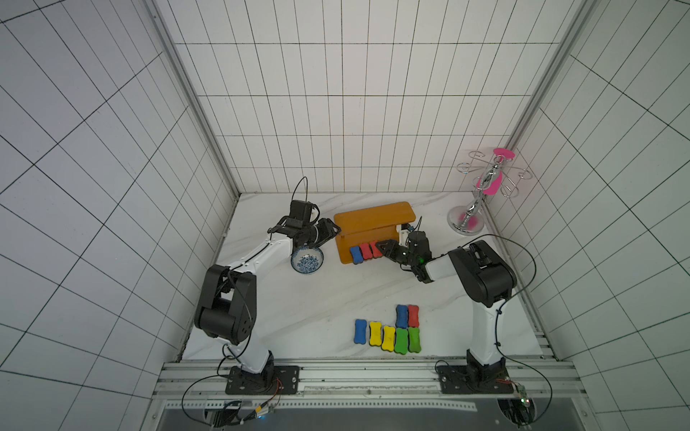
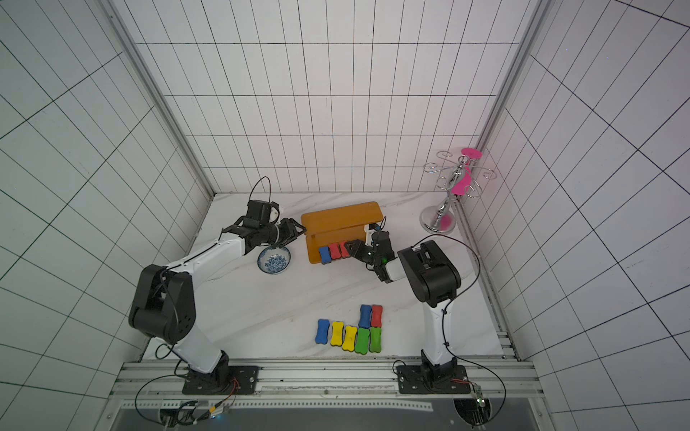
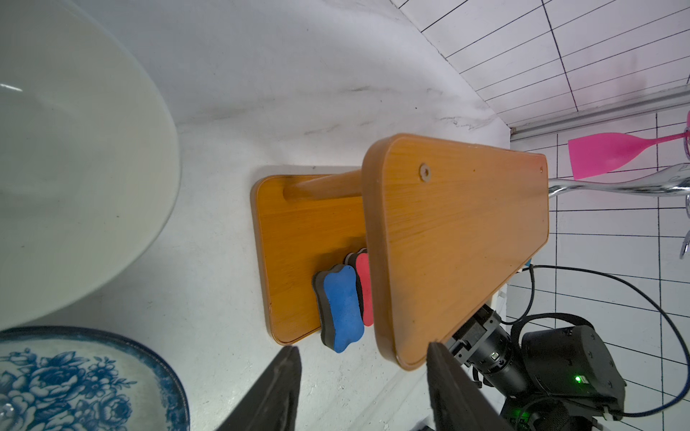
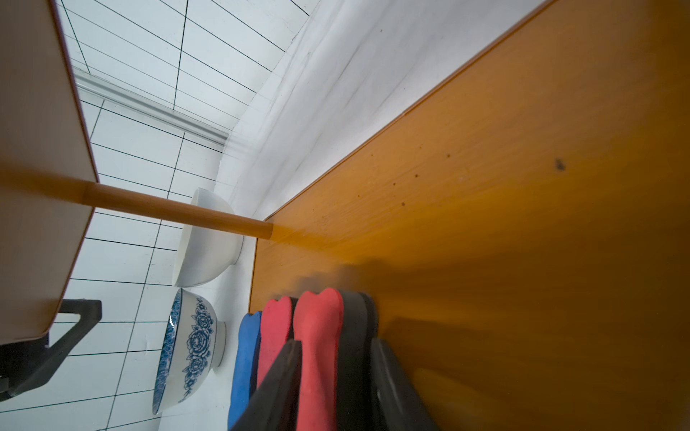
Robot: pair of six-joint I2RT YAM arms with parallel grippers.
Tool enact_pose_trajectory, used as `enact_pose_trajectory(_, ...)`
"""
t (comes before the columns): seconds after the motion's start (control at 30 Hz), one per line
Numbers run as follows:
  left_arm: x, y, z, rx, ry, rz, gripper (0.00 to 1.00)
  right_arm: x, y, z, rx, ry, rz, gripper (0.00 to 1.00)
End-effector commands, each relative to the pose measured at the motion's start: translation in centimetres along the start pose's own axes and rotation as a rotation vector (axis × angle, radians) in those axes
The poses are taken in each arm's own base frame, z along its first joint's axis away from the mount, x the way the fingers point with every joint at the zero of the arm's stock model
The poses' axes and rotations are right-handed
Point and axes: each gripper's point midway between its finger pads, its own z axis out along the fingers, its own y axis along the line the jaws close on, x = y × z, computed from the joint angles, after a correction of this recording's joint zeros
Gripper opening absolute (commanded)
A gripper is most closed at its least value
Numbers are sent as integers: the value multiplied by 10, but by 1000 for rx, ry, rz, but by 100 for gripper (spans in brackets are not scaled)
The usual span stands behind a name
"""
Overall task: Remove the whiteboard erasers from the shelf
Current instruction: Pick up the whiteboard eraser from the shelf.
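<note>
The orange-brown shelf (image 1: 373,218) (image 3: 459,239) stands at the back of the table. On the near edge of its lower board (image 4: 504,205), three whiteboard erasers stand side by side: a blue one (image 1: 356,255) (image 3: 341,309), a red one (image 1: 366,251) and another red one (image 4: 317,328). My right gripper (image 1: 384,247) (image 4: 336,349) is closing on this outer red eraser, one finger on the foam and one on the dark felt. My left gripper (image 1: 333,229) (image 3: 362,349) is open with nothing in it, by the shelf's left end. Several more erasers (image 1: 388,337) lie in rows on the table near the front.
A blue-patterned bowl (image 1: 307,260) (image 3: 86,384) sits under my left wrist, with a plain white bowl (image 3: 74,168) (image 4: 209,239) beside it. A chrome cup rack (image 1: 481,186) holding a pink spatula (image 3: 612,153) stands in the back right corner. Tiled walls enclose the table.
</note>
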Motion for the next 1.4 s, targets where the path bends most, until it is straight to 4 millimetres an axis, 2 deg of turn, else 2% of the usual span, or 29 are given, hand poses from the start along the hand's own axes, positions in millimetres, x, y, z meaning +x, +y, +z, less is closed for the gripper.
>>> enact_pose_trajectory(0.0,-8,-8,-5,21,-22,25,58,24,-29,1,129,54,-6,31)
enact_pose_trajectory(0.07,-7,-6,-5,19,-21,24,57,29,-34,1,150,62,-10,25)
enact_pose_trajectory(0.2,-9,-5,-6,15,-24,26,57,31,-35,1,158,75,-1,0)
enact_pose_trajectory(0.4,-10,-1,-5,1,-24,23,57,17,-17,-5,128,60,23,0)
enact_pose_trajectory(0.67,-11,2,-6,-18,-33,27,57,-19,18,-27,86,-48,83,0)
enact_pose_trajectory(0.8,-12,3,-8,-27,-41,29,57,-29,29,-37,72,-89,126,0)
enact_pose_trajectory(1.0,-12,3,-6,-31,-42,27,57,-27,22,-39,100,-89,166,0)
enact_pose_trajectory(1.23,-12,0,-8,-38,-48,37,58,1,-9,-30,123,-13,291,0)
enact_pose_trajectory(1.37,-13,-1,-9,-41,-50,41,58,7,-16,-33,96,-8,329,0)
